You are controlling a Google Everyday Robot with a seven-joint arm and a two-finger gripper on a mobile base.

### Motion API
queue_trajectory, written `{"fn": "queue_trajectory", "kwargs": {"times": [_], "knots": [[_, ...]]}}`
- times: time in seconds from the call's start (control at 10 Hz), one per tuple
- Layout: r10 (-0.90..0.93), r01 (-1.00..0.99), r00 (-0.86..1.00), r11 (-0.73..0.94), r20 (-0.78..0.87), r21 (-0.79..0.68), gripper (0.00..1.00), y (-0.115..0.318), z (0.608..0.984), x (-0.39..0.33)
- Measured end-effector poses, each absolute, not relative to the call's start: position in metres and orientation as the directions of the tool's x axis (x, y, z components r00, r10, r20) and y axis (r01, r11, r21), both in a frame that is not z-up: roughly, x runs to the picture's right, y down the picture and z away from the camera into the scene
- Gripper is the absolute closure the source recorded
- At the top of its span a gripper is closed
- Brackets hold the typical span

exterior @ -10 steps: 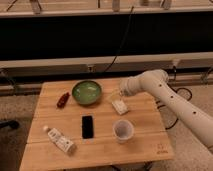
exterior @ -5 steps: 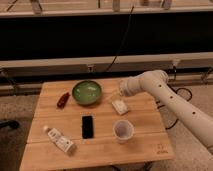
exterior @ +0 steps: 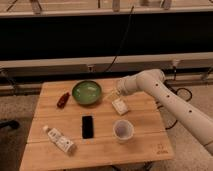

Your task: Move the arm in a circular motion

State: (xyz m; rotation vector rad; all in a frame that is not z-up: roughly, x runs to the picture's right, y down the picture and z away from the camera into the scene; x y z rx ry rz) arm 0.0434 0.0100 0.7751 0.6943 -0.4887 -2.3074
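A light wooden slatted table (exterior: 100, 145) stood on a speckled floor, in front of a long dark wall with pale rails. At its near-left corner lay a small white plastic bottle with a printed label (exterior: 59, 140), on its side and angled toward the front edge. Farther back, a small dark red packet (exterior: 63, 100) rested just left of a round green bowl (exterior: 87, 92). A flat black rectangular phone-like slab (exterior: 87, 126) lay near the table's middle, well apart from the bowl. To its right stood an upright pale translucent cup (exterior: 123, 130). Behind the cup lay a small cream-coloured box (exterior: 119, 106) — tilted a little on the boards.

The large glossy white robot arm of thick rounded segments (exterior: 172, 102) reached in from the right edge, over the table's right rear part, its elbow joint bent above the boards. Its pale yellowish gripper (exterior: 111, 94) hung just beside the bowl's right rim, close to the cream box — whether its fingers were spread or closed could not be told.
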Motion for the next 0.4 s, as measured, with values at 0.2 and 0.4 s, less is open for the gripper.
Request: {"fn": "queue_trajectory", "kwargs": {"times": [0.2, 0.4], "knots": [[-0.675, 0.476, -0.645, -0.722, -0.358, 0.503, 0.20, 0.012, 0.775, 0.045], [-0.653, 0.458, -0.659, -0.742, -0.373, 0.489, 0.20, 0.015, 0.774, 0.055]]}}
